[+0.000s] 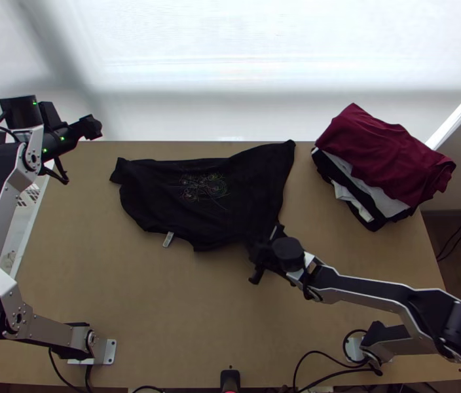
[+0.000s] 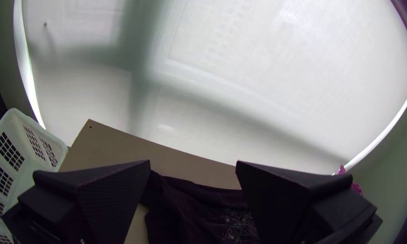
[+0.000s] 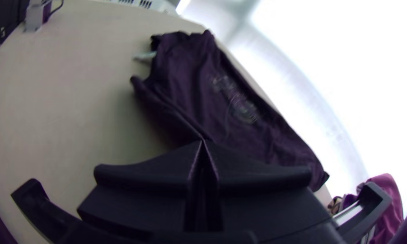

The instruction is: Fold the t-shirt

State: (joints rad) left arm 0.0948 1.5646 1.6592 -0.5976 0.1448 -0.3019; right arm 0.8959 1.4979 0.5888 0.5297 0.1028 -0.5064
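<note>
Beyond the right gripper (image 3: 202, 141), clenched on its edge, the t-shirt (image 3: 189, 81) lies rumpled, most folding seemingly ahead; the left gripper (image 2: 193, 163) gapes.

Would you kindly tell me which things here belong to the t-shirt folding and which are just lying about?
Part of the job:
black t-shirt
right gripper, jaws closed on the shirt's edge
left gripper, jaws open

Just lying about:
stack of other clothes, maroon on top
white basket, off to the left
</note>
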